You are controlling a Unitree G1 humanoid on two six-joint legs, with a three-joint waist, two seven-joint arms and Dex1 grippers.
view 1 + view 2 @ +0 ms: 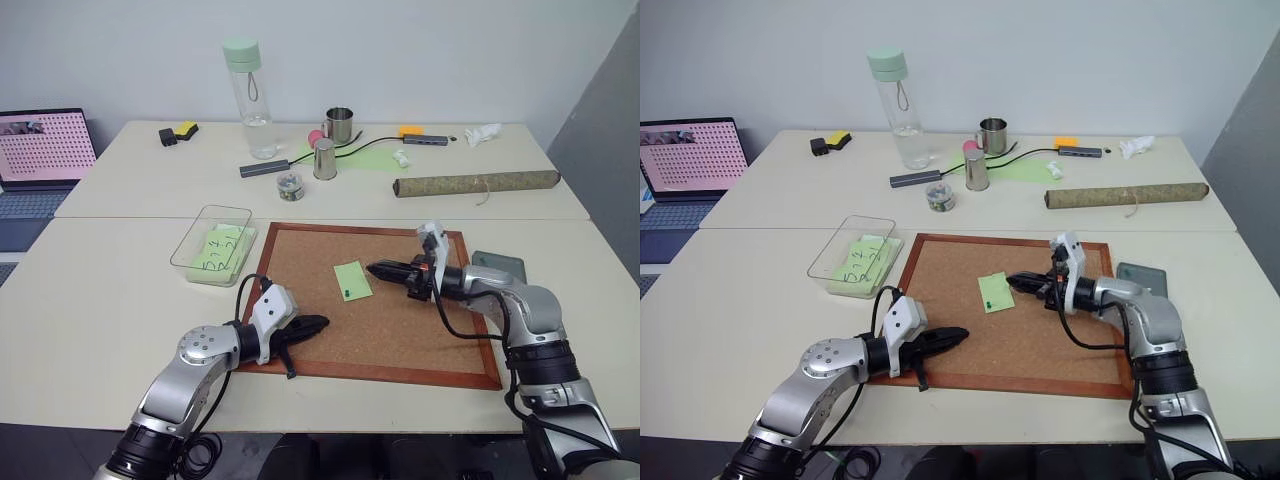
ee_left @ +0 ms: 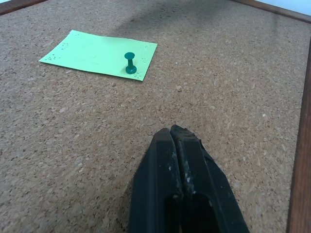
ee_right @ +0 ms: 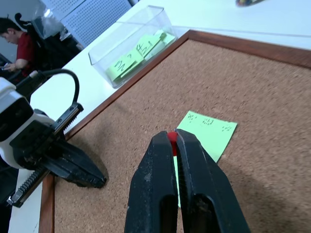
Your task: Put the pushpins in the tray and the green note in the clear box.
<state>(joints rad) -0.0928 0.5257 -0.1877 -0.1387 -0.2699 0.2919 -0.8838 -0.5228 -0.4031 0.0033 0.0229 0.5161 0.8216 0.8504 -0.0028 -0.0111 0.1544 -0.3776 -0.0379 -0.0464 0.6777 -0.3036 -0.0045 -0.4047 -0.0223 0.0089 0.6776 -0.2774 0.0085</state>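
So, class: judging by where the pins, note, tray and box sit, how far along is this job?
Done: nothing is in the tray yet. In hand: the right gripper pinches the red pushpin. Left: the green pushpin still pins the green note to the corkboard, away from the clear box.

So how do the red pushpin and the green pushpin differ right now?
The red pushpin is pinched between the fingers of the right hand, held above the cork board; the green pushpin is stuck in the green note on the board, with no hand on it. Neither is in the tray yet.

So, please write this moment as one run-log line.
right gripper: shut on red pushpin | left gripper: shut, empty | green pushpin: in green note
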